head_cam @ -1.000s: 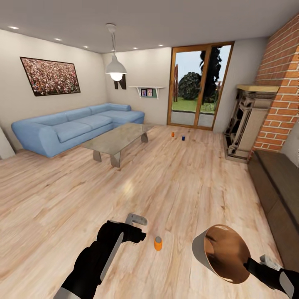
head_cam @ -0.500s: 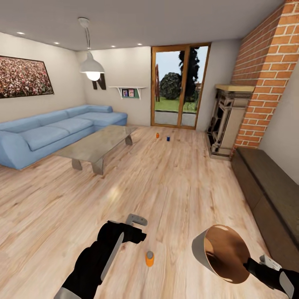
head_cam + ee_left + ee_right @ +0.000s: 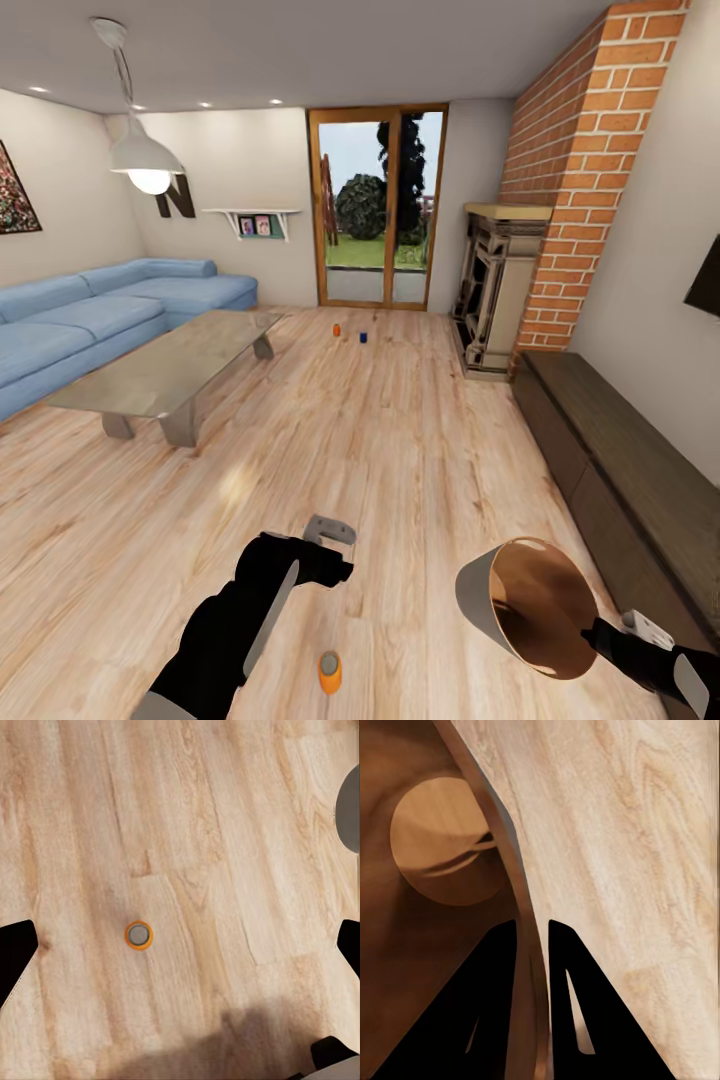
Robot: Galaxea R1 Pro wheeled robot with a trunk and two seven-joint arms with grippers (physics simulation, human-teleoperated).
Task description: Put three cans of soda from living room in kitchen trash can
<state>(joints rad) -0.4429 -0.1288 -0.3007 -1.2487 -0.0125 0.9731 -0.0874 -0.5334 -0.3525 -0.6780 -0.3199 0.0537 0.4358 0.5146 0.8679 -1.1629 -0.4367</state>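
Head view: at far left we see the blue sofa w/ the low coffee table in front of it. Left tool sits at lower centre-left, above the wood floor, fingers spread, nothing btwn them. Just below it, near the bottom edge, an orange soda can stands upright on the floor. In the left wrist view we look straight down on that can, silver top up, btwn the two dark fingertips and apart from both. Mid-frame, far back by the glass doors, a second orange can and a blue can stand near each other. At lower right the right tool is clamped on the rim of the trash can, tilted w/ its brown inside facing us. Right wrist view: fingers pinch the bin wall. Brick fireplace at upper right.
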